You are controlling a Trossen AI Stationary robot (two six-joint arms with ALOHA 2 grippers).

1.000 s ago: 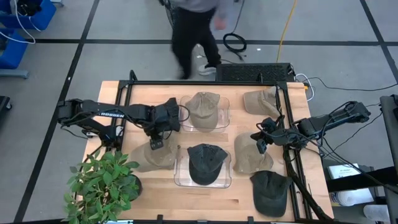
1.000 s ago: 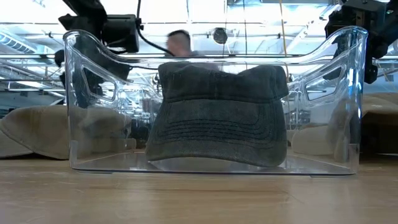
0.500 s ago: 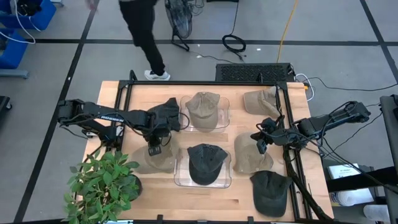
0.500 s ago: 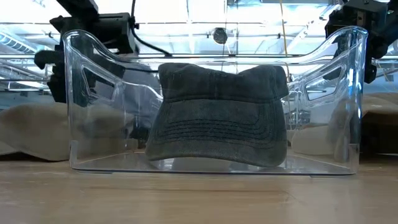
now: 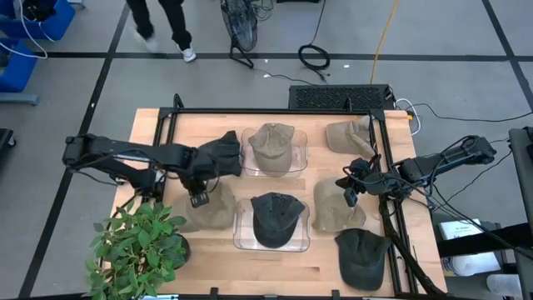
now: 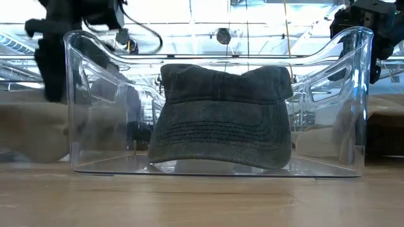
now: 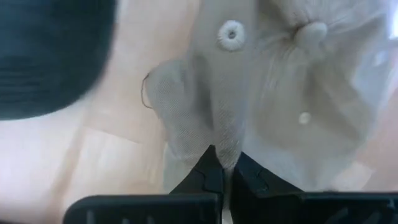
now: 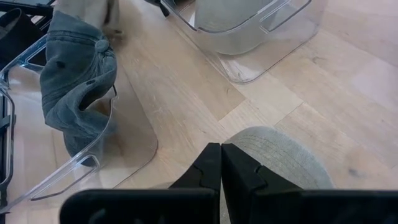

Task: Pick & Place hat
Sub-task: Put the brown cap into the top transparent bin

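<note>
Left gripper (image 5: 198,198) — fingers pressed together, pinching the crown fabric of the tan cap (image 5: 208,208) (lying left of the clear bin (image 5: 271,242)). Right gripper (image 5: 350,195) — closed, gripping nothing, waiting over another tan cap (image 5: 333,208).

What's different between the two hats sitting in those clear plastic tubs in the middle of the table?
The hat in the far clear tub is tan; the hat in the near clear tub is dark grey. The tan one's brim points toward the table's near edge, and so does the dark one's. Both are soft caps, each alone in its tub, and neither gripper touches them.
</note>
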